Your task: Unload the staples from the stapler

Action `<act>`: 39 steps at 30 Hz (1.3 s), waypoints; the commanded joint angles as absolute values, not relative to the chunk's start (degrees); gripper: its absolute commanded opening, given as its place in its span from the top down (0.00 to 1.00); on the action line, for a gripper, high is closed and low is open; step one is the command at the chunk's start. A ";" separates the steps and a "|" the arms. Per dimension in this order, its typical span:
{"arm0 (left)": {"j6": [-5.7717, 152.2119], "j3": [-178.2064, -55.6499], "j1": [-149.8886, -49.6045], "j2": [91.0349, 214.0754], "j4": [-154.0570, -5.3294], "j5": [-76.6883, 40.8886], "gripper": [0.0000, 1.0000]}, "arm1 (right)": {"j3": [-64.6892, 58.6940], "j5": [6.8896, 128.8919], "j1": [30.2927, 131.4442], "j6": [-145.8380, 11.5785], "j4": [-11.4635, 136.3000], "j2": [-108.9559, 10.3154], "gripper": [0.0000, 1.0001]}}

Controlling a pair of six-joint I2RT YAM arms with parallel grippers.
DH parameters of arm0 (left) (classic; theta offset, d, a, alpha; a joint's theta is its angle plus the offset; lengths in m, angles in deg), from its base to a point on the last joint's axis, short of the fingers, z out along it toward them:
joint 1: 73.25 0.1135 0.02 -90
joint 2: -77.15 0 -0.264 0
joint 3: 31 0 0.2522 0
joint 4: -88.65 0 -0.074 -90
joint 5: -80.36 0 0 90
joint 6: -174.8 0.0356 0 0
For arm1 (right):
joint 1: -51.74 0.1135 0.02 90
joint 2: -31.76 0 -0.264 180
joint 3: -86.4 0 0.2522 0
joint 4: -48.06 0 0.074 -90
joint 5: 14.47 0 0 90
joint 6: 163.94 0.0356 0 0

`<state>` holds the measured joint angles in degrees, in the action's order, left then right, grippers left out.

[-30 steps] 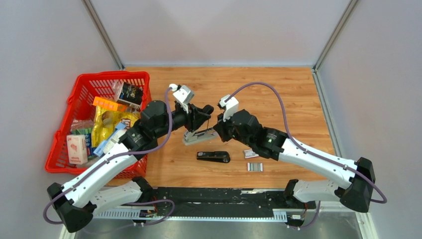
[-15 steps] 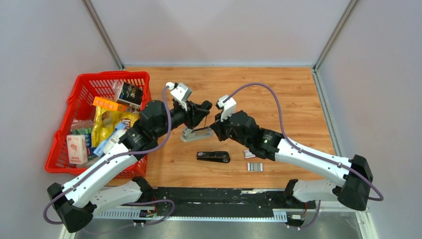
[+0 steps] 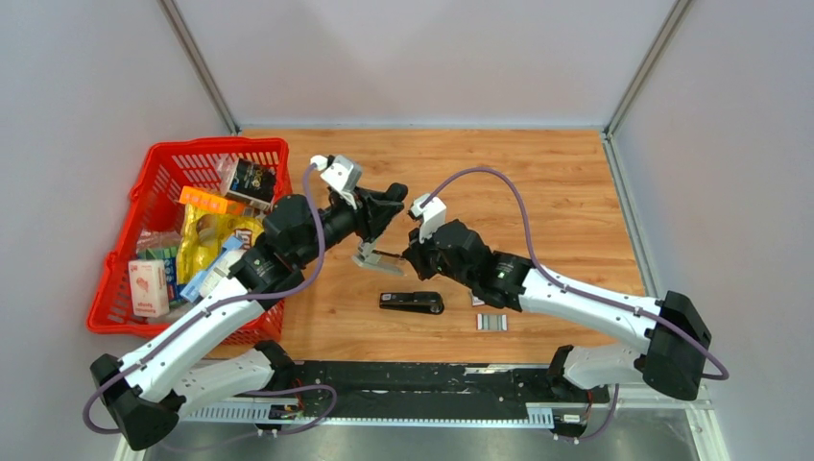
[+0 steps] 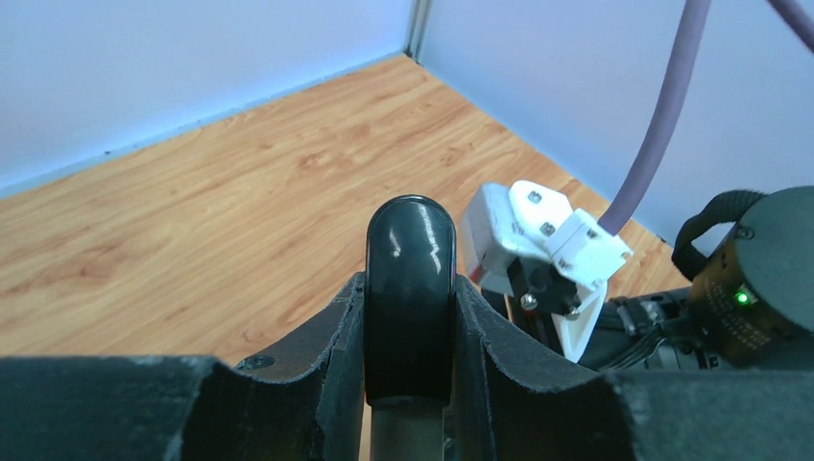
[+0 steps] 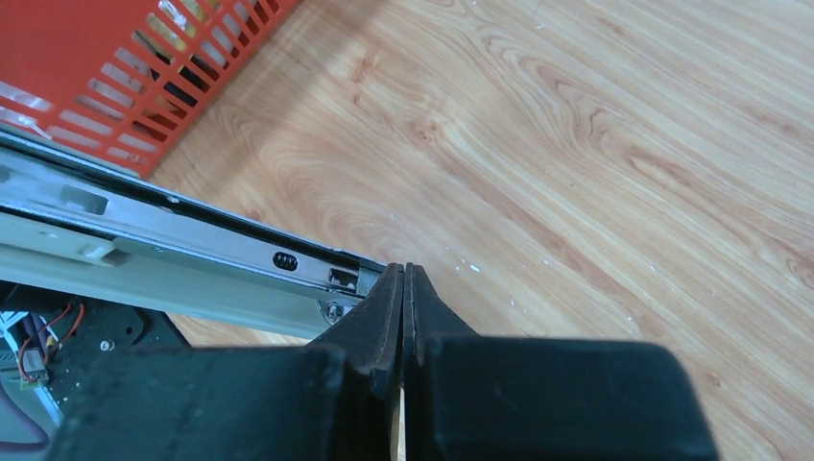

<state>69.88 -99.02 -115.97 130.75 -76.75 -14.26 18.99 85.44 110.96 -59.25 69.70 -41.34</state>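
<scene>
Working over a wood-grain tabletop [image 3: 538, 192] boxed in by pale grey walls. Pinching the dark rounded end of the grey stapler [image 4: 410, 252] with the left gripper [image 4: 410, 322], fingers partly spread to fit its width. Holding it up off the wood, probably for getting the magazine clear and reachable. Touching the end of that shiny magazine rail [image 5: 221, 245] with the right gripper [image 5: 403, 288], fingers pressed tight together with nothing visible between them. Likely using the closed tip as a pusher or pick. Spotting one silvery strip of staples [image 3: 491, 322] lying on the wood just in front of the right arm, well apart from the raised stapler. Not managing to check for anything left loaded inside, too hidden to call. Also noticing a second, black stapler [image 3: 411, 303] lying flat on the table below both grippers, and a red basket [image 3: 216, 144] of odds and ends off to the left.
</scene>
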 commanded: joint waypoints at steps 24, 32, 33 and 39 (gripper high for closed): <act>70.65 -100.22 -115.79 138.14 -91.65 -10.17 1.00 | 22.89 84.67 111.42 -61.64 55.33 -45.85 1.00; 71.61 -101.88 -115.61 142.18 -92.97 -7.53 1.00 | 24.99 85.11 111.51 -60.68 50.06 -47.17 1.00; 71.70 -102.24 -115.70 142.88 -93.14 -7.36 1.00 | 25.35 85.37 111.33 -60.50 49.18 -47.17 1.00; 71.62 -104.61 -113.86 147.02 -94.02 -9.02 1.00 | 25.97 84.94 109.58 -59.10 46.62 -48.39 1.00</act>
<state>71.48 -99.72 -115.27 145.75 -86.85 -7.86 25.92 85.12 110.55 -60.36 53.22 -47.57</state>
